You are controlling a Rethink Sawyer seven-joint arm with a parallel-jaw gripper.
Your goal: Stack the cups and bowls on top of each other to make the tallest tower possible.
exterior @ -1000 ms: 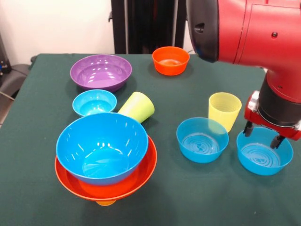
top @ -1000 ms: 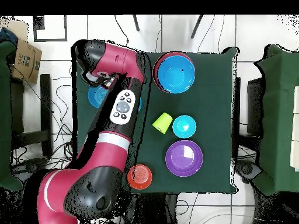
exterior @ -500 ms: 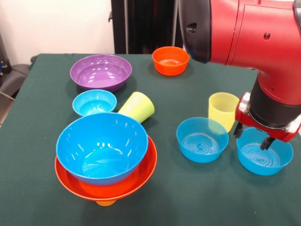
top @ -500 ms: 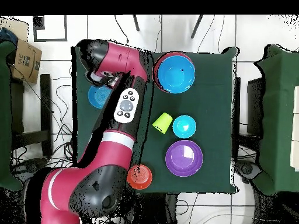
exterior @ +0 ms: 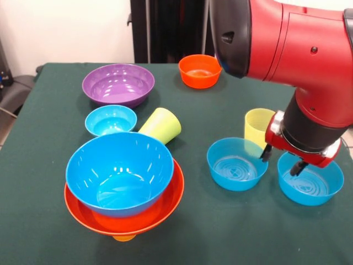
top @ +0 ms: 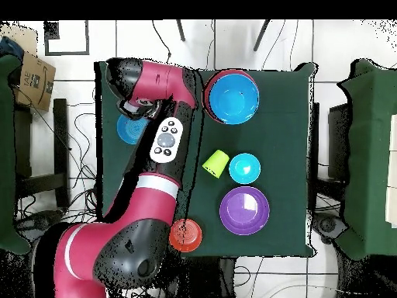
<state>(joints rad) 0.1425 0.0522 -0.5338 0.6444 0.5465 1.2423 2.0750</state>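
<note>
Purple bowl (exterior: 118,84): far left of the green table (exterior: 220,232), upright, well apart from the arm.
Small blue bowl (exterior: 111,120): just in front of the purple one, upright.
Tower (exterior: 123,185): near left — a large blue bowl (exterior: 119,171) nested in a wider orange bowl (exterior: 157,212), with a bit of orange cup (exterior: 123,238) showing beneath; in the overhead view it sits at the top of the table (top: 230,97).
Lime green cup (exterior: 161,125): on its side, mouth toward the right, just behind the tower.
Small orange bowl (exterior: 199,70): far centre, upright, alone.
Medium blue bowl, left one (exterior: 236,163): right of centre, upright, ringed bottom visible inside.
Pale yellow cup (exterior: 257,127): upright just behind that bowl, its right side hidden by the arm.
Gripper (exterior: 282,160): hangs between the two medium blue bowls — two dark fingertips (exterior: 267,153) apart, holding nothing, one tip over the inside of the right bowl.
Medium blue bowl, right one (exterior: 310,181): near the right edge, upright, partly under the gripper.
</note>
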